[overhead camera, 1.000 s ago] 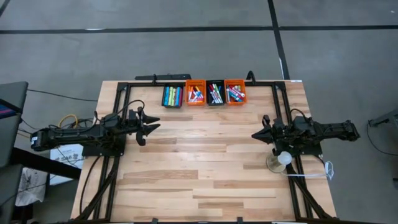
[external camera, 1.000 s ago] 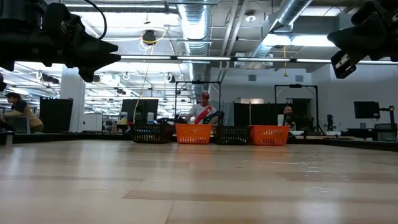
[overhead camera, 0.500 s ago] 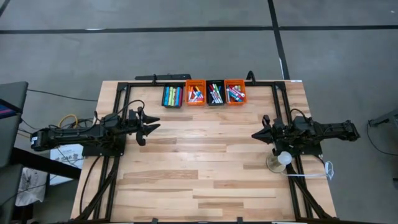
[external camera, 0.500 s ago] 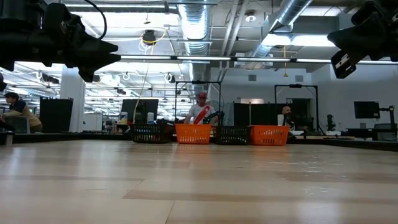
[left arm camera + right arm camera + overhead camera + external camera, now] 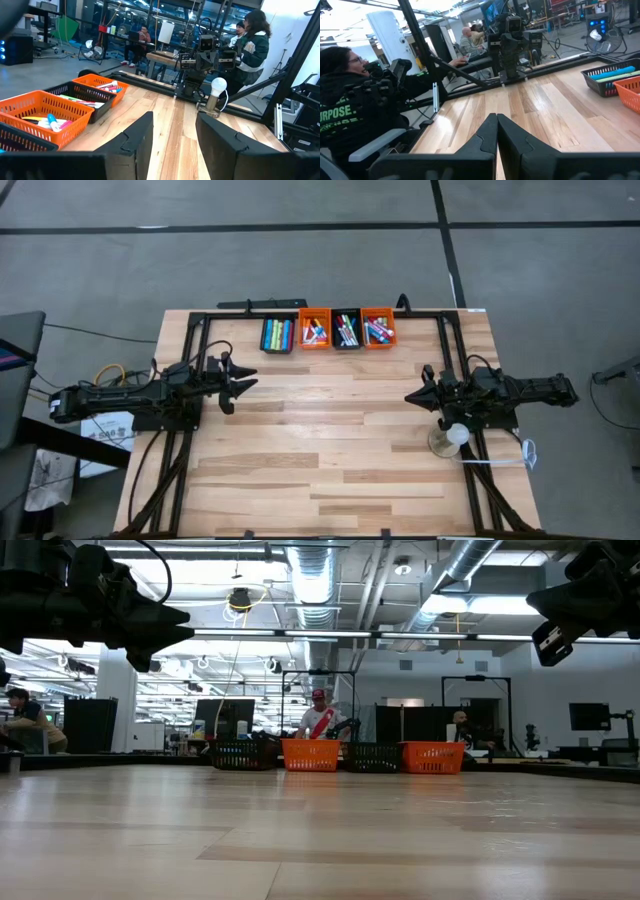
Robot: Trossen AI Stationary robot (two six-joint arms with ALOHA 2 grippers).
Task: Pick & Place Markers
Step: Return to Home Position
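The markers [image 5: 328,331] lie in four small bins in a row at the table's far edge: a black bin [image 5: 277,335], an orange bin [image 5: 314,331], a black bin [image 5: 346,330] and an orange bin [image 5: 378,328]. The left wrist view shows markers [image 5: 102,86] in the bins. My left gripper [image 5: 240,383] hovers open above the table's left side, touching nothing. My right gripper [image 5: 409,396] hovers shut above the right side, also empty. Both point toward the table's middle.
A light bulb on a round base [image 5: 447,439] stands near the right arm. Black rails [image 5: 190,340] run along the table's sides and far edge. Bare wood [image 5: 330,430] lies between the arms. People [image 5: 316,718] sit and stand in the room beyond the table.
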